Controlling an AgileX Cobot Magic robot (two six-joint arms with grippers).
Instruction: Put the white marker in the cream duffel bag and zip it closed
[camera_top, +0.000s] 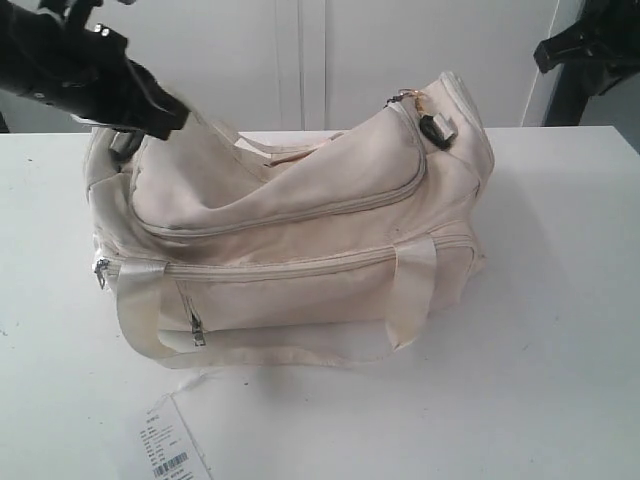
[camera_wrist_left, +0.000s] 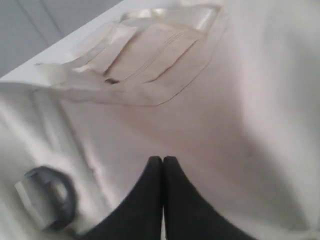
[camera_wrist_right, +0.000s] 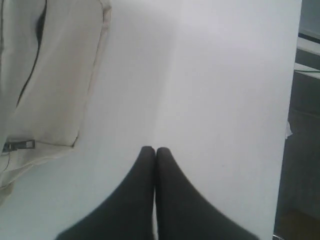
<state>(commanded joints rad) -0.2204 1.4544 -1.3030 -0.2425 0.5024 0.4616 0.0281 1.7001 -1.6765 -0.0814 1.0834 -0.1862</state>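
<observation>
The cream duffel bag (camera_top: 300, 230) lies on the white table (camera_top: 560, 300), its front handle (camera_top: 415, 290) draped down the side. A grey zip pull with a gold charm (camera_top: 428, 118) sits at its right end. The white marker is out of view. My left gripper (camera_top: 172, 118) hovers over the bag's left end. It is shut with nothing between its fingers, and its tips (camera_wrist_left: 163, 159) are close above cream fabric (camera_wrist_left: 210, 115). My right gripper (camera_wrist_right: 154, 149) is shut and empty over bare table, apart from the bag's end (camera_wrist_right: 55, 75).
A white paper barcode tag (camera_top: 168, 452) lies on the table in front of the bag's left corner. A grey metal ring (camera_wrist_left: 50, 200) sits on the bag near my left gripper. The right arm (camera_top: 590, 45) stands at the back right, off the table's far edge.
</observation>
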